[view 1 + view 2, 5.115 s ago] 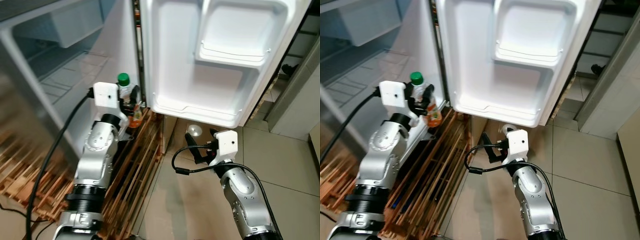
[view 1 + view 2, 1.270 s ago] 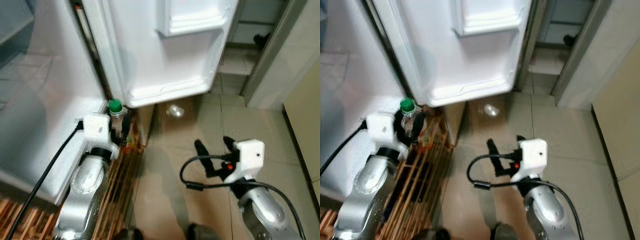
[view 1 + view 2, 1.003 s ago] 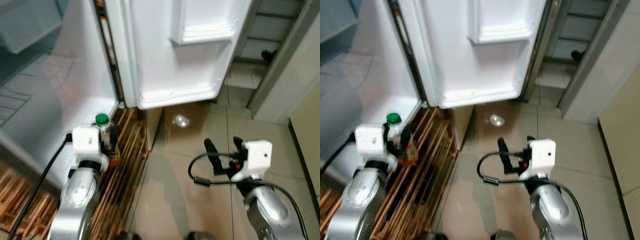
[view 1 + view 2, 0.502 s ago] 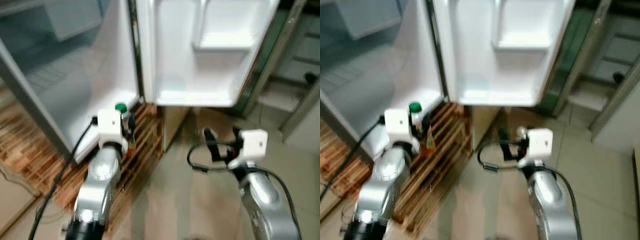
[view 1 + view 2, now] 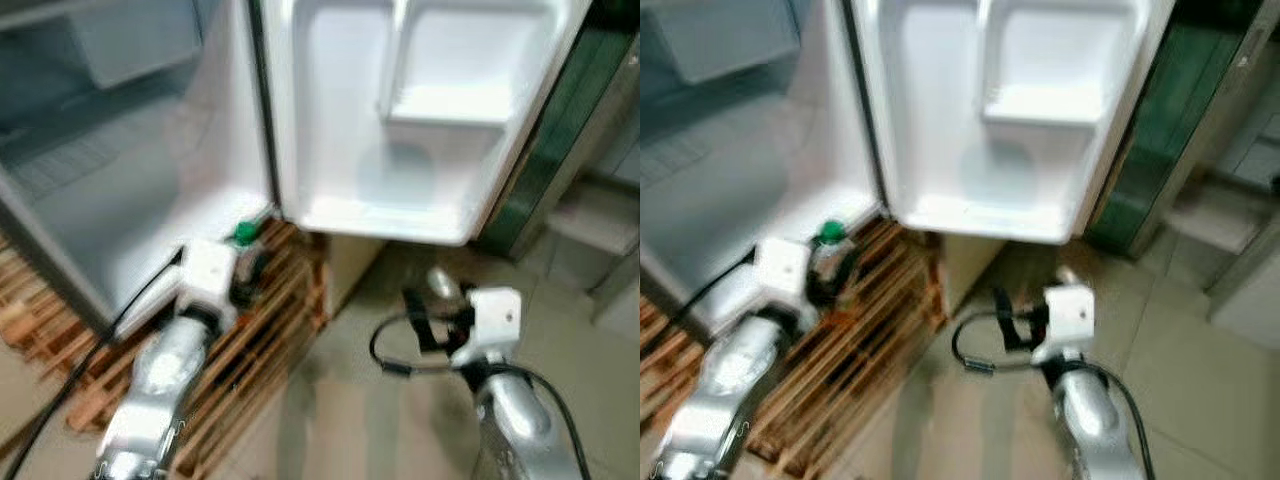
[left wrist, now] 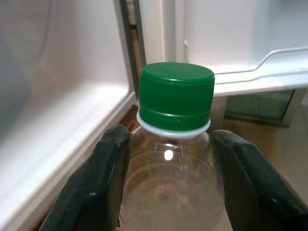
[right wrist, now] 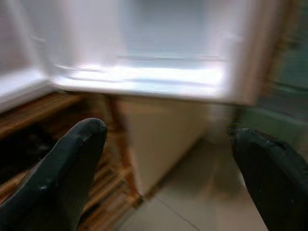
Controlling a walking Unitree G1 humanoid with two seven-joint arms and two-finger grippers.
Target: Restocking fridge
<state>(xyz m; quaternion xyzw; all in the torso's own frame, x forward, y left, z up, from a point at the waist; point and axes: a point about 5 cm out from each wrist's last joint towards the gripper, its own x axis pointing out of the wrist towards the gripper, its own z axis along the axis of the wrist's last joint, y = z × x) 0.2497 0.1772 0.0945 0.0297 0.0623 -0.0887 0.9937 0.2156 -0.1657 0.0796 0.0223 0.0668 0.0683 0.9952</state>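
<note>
While the left gripper (image 6: 168, 192) clamps it between both fingers, the clear bottle (image 6: 171, 187) shows its green cap (image 6: 176, 95) above them. Right gripper (image 7: 168, 168) gapes wide, holding nothing.

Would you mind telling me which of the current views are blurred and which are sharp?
Both eye views are softly motion-blurred throughout; the left wrist view is sharp on the clear plastic bottle with the green cap, with a small glare spot on its neck; the right wrist view is smeared, the white fridge door's lower shelf washed out by glare.

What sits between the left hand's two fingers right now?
A clear bottle with a green cap, clamped between the left hand's fingers, per the left wrist view.
</note>
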